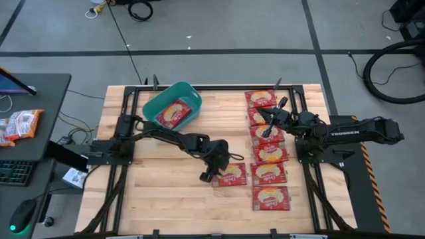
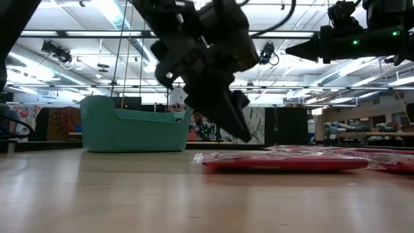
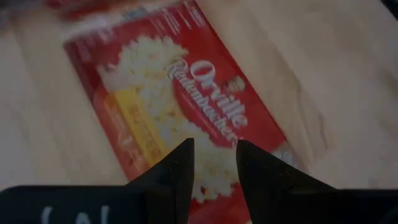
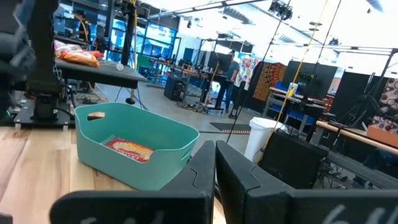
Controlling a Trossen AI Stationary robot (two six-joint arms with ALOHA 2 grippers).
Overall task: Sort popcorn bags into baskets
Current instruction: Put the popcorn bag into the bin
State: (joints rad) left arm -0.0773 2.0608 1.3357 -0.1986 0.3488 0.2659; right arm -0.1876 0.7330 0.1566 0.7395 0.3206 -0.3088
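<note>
A red popcorn bag [image 1: 231, 174] lies flat on the wooden table near its middle. My left gripper [image 3: 212, 146] is open and slants down just above the bag's near-left end, both fingers over its picture; in the low view its fingertips [image 2: 240, 131] stand a little above the bag [image 2: 284, 162]. Several more popcorn bags [image 1: 269, 154] lie in a column on the right. The teal basket [image 1: 154, 105] stands at the far left with one bag [image 1: 174, 113] flat on its floor. My right gripper [image 4: 214, 158] is shut and held level above the column's far end [image 1: 263, 114].
A dark side desk [image 1: 40, 86] left of the table carries an orange-and-white snack packet [image 1: 20, 124], a keyboard and a mouse. Bare wood lies on the table's near-left part [image 1: 153, 199]. Black frame rails run along the table's edges.
</note>
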